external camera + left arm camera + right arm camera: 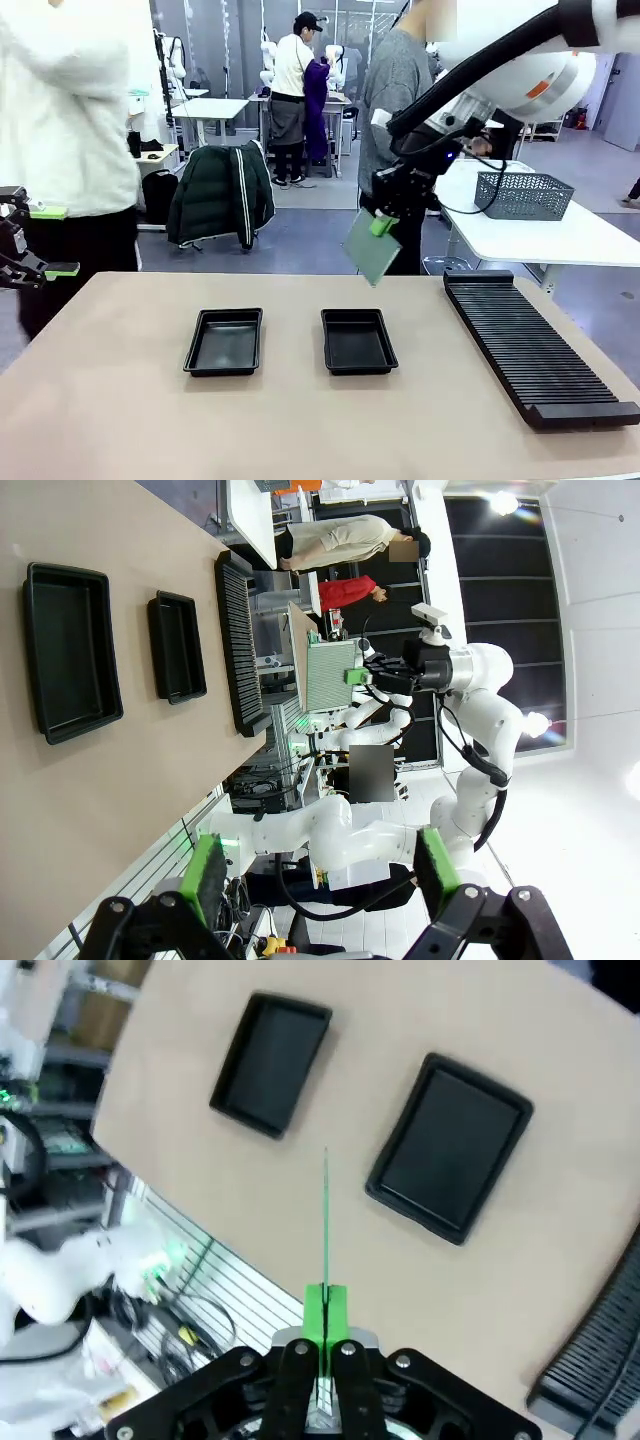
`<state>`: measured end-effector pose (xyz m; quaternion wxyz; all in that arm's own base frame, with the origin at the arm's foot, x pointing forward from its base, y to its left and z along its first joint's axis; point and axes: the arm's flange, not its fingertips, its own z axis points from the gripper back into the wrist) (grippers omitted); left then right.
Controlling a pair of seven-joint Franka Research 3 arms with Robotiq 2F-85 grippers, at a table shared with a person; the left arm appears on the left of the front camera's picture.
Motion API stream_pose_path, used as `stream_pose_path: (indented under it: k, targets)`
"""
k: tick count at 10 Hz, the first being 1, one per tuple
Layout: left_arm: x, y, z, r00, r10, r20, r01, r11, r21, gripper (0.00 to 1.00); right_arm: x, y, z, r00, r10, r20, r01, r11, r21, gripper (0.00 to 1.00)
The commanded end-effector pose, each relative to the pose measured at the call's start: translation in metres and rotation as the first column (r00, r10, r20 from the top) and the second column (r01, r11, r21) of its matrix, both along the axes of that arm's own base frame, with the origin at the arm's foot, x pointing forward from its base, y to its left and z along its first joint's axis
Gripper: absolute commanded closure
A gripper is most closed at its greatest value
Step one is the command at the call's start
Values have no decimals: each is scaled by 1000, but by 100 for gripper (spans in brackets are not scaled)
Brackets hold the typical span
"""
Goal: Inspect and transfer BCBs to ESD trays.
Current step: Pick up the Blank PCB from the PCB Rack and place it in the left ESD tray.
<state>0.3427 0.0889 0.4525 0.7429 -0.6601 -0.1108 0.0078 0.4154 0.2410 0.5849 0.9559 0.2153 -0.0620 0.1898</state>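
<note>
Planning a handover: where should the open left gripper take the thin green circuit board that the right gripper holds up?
Probably the free lower-left edge of the thin flat green circuit board, coming from the robot's left and pinching across its two faces. The right gripper clamps its upper-right edge, and the rest hangs free, tilted.

Non-task items, right side
We record a slotted rack [535, 345] below-right of the jaws of the right gripper [381, 226], and a mesh basket [523, 195] level right.

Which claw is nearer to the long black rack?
Right. The right claw, gripping a BCB, hangs in the air left of the rack; the left claw is open, far left of both trays.
</note>
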Motion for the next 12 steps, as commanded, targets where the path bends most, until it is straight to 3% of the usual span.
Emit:
stream_pose_path:
  k: [1,8,12]
  targets:
    - [0,1,0,1000,3,1,-3,1000,0,0,1,22,-18,996,-94,-14,94,993,72,99]
    - [0,1,0,1000,3,1,-3,1000,0,0,24,92,-94,982,-167,-87,182,959,215,99]
    - [0,1,0,1000,3,1,-3,1000,0,0,31,142,-130,981,-169,-93,190,933,306,99]
